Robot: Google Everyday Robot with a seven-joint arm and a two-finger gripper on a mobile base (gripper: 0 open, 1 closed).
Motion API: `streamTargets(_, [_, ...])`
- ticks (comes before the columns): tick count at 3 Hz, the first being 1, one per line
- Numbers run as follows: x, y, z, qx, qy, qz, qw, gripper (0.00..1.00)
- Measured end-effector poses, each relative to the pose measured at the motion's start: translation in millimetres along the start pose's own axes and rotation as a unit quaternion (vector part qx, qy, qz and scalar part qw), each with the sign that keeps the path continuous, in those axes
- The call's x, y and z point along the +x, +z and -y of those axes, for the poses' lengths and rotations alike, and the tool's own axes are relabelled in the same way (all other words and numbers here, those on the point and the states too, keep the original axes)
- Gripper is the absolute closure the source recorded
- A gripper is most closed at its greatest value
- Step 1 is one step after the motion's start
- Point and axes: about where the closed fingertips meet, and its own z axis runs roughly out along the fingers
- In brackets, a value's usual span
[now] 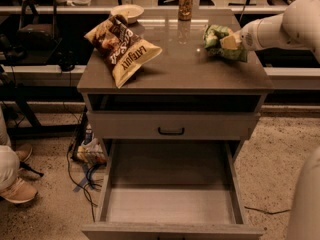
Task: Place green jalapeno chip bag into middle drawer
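Green jalapeno chip bag (218,40): being gripped near the counter's (185,69) right edge, toward the rear corner; not yet in the drawer.
Gripper (233,41): reaching in over the right edge, clamping the bag's right end.
Middle drawer (170,204): standing pulled open below the front edge, holding nothing.
Progress: grasp seemingly made; lifting under way, lowering and releasing into the drawer both pending.
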Motion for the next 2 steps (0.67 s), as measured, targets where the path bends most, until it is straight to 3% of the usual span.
streamTargets(1, [-7, -49, 8, 0.023, -0.009, 0.029, 0.9993, 1.00])
streamTargets(2, [5, -130, 9, 0.045, -0.026, 0.038, 0.9979, 1.00])
